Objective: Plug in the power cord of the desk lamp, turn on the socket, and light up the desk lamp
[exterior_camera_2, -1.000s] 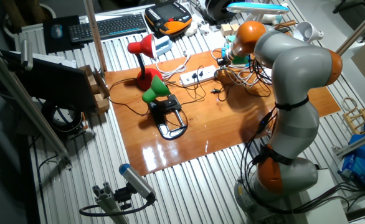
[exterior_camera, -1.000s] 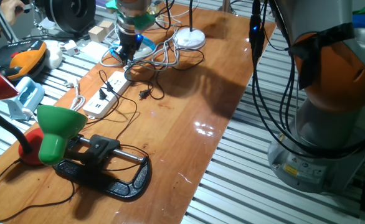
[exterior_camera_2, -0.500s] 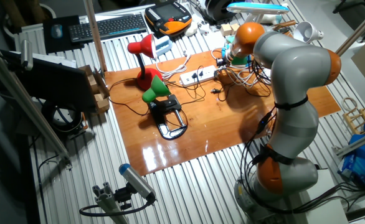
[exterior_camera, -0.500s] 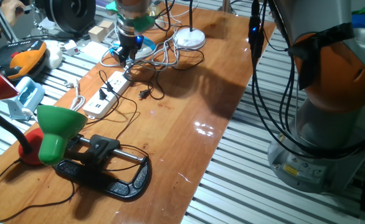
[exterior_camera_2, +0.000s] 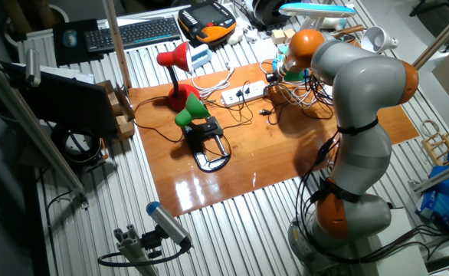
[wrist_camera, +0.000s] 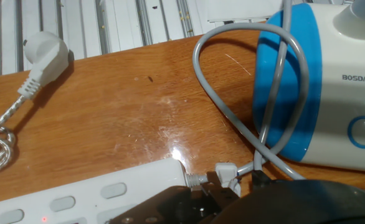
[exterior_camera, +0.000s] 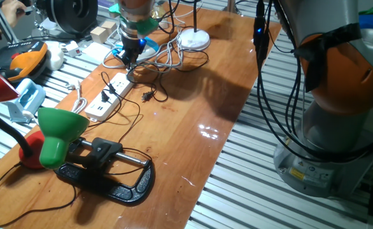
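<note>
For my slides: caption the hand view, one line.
Hand camera over the socket's end, grey cable looped across a blue-and-white appliance base, white plug lying loose.

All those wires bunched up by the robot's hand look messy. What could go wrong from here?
1. The gripper hangs low at the end of the power strip, beside a grey cable looped over a blue-and-white base. The fingers might snag that loop and drag things along.
2. The white plug lies loose on the table, apart from the gripper. Among so many similar cables, it might grab the wrong one.
</note>
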Tool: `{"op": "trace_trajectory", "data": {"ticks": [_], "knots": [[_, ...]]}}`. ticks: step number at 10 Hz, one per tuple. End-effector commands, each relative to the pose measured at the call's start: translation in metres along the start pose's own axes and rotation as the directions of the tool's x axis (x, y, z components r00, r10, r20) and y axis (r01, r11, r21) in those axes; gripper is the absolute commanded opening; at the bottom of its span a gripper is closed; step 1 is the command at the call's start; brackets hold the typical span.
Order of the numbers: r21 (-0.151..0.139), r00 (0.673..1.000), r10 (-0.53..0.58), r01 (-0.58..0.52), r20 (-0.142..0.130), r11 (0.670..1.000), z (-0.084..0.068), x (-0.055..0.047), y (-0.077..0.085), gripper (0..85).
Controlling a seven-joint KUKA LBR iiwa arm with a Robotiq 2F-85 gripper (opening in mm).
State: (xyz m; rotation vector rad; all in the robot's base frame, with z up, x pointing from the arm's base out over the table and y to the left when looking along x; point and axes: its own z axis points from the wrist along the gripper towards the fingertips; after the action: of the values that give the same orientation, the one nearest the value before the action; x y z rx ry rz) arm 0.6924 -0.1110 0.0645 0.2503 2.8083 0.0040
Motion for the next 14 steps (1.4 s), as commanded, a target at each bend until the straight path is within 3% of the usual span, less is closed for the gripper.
{"op": "trace_trajectory", "data": {"ticks": [1, 14], "knots": [[-0.001, 1.0, 0.001, -0.001, 0.003, 1.0, 0.0025, 0.0006, 0.0002, 34.0], [-0.011, 1.0, -0.003, 0.003, 0.003, 1.0, 0.0117, 0.0031, 0.0016, 34.0]]}}
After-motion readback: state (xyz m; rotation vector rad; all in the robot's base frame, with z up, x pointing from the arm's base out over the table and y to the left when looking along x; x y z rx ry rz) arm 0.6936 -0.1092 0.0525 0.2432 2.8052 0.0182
